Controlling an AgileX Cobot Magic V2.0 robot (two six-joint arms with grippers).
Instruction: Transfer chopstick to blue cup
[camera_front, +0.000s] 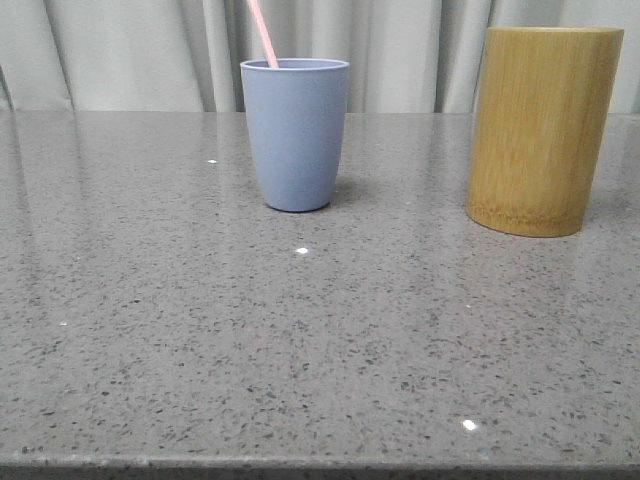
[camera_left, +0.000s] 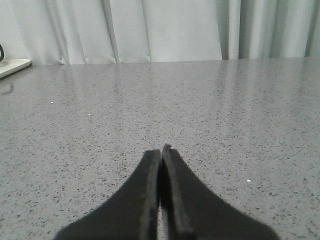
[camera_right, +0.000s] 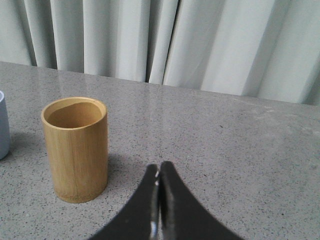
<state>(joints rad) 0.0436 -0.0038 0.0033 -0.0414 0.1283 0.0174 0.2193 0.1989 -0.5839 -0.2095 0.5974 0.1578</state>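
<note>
Bamboo cylinder (camera_front: 541, 130) stands well apart from blue cup (camera_front: 295, 133).

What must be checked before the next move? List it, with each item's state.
1. Chopstick in cup: ok; it rises out past the rim.
2. Cup upright on table: ok.
3. Bamboo holder upright, apart from cup: ok.
4. Holder without sticks: ok in the right wrist view.
5. Left end effector shut, holding nothing: ok.
6. Right end effector shut, holding nothing: ok.
</note>
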